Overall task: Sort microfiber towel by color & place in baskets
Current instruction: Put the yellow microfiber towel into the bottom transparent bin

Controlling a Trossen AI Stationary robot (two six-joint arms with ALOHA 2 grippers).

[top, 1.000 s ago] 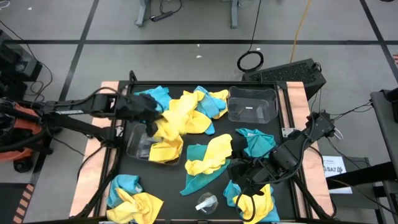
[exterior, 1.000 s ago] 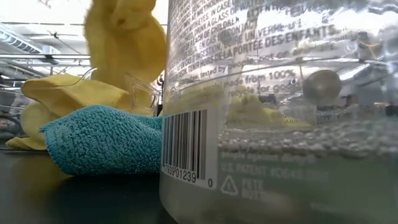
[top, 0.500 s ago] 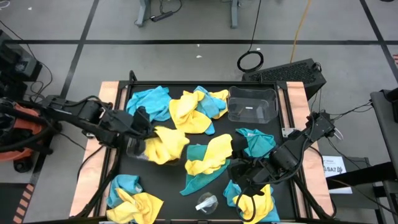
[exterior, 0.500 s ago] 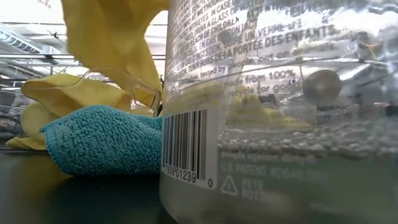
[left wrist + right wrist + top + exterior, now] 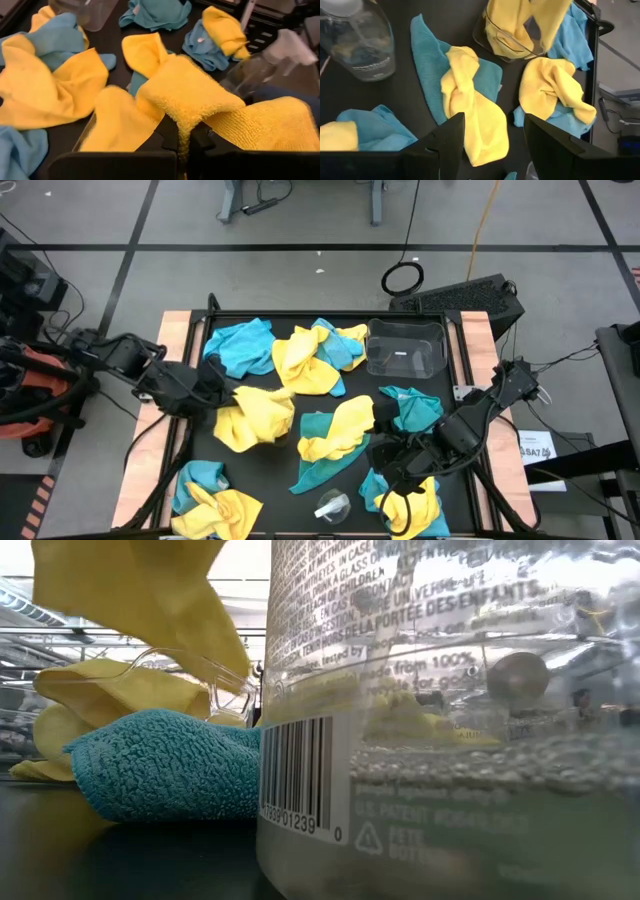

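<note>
I have the left gripper (image 5: 208,383) near the left edge of the black table (image 5: 300,405), its fingers pinched together on a fold of a yellow towel (image 5: 254,417); in the left wrist view the cloth (image 5: 192,102) rises straight out from between the two dark fingers (image 5: 170,135). That towel drapes over the left basket (image 5: 512,40), the clear bin by the left edge, which in the right wrist view already holds yellow cloth. The second basket (image 5: 405,348) sits at the far right corner of the table. The right gripper (image 5: 383,453) waits high toward the near right part of the table, its fingers (image 5: 440,145) spread apart and holding nothing, above a yellow towel lying on a teal one (image 5: 465,100). More towels are scattered across the table: a teal one (image 5: 240,345) at the far left, a yellow and teal heap (image 5: 315,355) in the far middle, a teal one (image 5: 412,408) near the right edge, a mixed bundle (image 5: 210,498) at the near left corner and another (image 5: 410,505) at the near right. A clear spray bottle (image 5: 333,505) stands by the near edge and fills the low view (image 5: 450,720).
</note>
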